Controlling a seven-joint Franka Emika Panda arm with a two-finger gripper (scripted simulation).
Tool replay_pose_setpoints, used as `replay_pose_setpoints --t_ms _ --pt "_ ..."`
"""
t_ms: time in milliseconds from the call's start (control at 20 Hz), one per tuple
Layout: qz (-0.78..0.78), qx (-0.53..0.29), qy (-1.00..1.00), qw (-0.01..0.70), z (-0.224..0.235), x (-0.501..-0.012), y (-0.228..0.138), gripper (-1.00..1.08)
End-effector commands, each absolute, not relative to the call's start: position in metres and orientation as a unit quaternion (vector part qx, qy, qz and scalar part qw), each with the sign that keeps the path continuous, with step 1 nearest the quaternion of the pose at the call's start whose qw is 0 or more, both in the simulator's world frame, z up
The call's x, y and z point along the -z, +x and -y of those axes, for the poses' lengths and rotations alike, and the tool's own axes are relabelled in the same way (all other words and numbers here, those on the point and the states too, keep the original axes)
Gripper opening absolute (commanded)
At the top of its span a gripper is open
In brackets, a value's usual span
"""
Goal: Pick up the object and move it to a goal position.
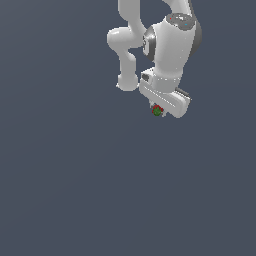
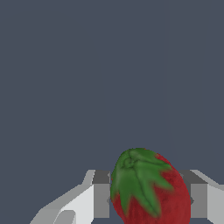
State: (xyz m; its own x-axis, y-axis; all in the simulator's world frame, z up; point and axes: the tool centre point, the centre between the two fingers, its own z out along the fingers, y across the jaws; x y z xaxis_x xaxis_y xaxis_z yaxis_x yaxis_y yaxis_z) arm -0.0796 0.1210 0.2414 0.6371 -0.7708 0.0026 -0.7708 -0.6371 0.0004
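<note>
Strawberry [image 2: 151, 188] clamped between claw [image 1: 159, 111] fingers [image 2: 101, 197], green cap showing.

A bare simulated scene, not a real room: flat slate-grey fills both frames edge to edge, and the white arm [image 1: 160, 50] at upper centre is smoothly computer-rendered.

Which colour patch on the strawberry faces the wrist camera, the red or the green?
The green leafy cap of the strawberry faces it; red flesh shows around and beneath, between the two fingers.

flat even light, soft low-resolution renders, seemingly shadowless
</note>
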Motion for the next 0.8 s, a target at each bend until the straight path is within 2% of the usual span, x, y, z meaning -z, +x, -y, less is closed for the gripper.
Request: replay_pose_setpoints --t_ms 0,400,750 --pt "0.426 -0.001 0.905 0.001 -0.131 -0.268 -0.082 -1.0" --pt "0.426 -0.001 0.905 0.001 -0.161 -0.344 -0.084 -1.0" --pt "0.425 0.0 0.905 0.0 -0.178 -0.384 -0.085 -1.0"
